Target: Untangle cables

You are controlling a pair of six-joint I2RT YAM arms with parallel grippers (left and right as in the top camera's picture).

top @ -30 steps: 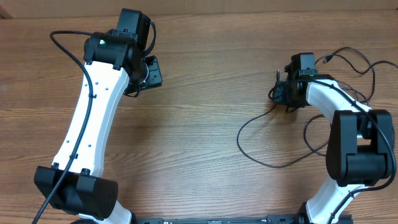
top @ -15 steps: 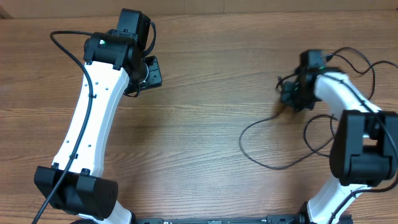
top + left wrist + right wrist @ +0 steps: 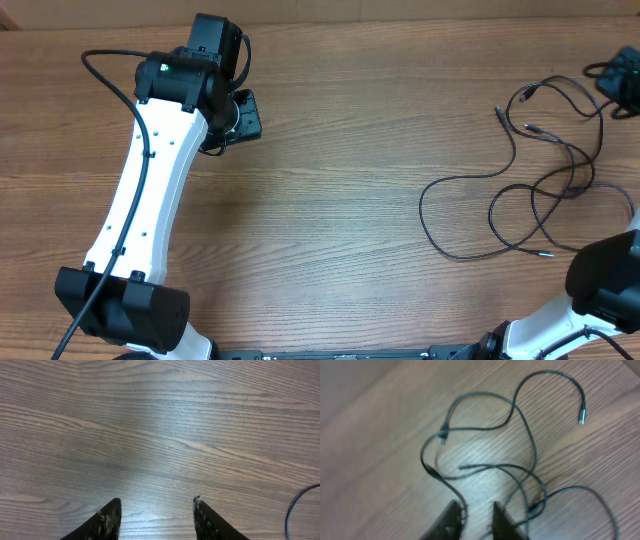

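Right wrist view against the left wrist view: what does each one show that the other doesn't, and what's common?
Right wrist only: the cables in loose crossing loops with small plugs, one strand reaching the right gripper, its fingers narrowly parted. Left wrist only: the left gripper open over bare wood, and a black cord arcing at the right edge. Both: the wooden table and each camera's own fingertips.

From above, the right gripper [image 3: 618,80] is half cut off at the edge. Whether its blurred fingertips [image 3: 451,520] pinch the cables [image 3: 441,435], I can't tell.
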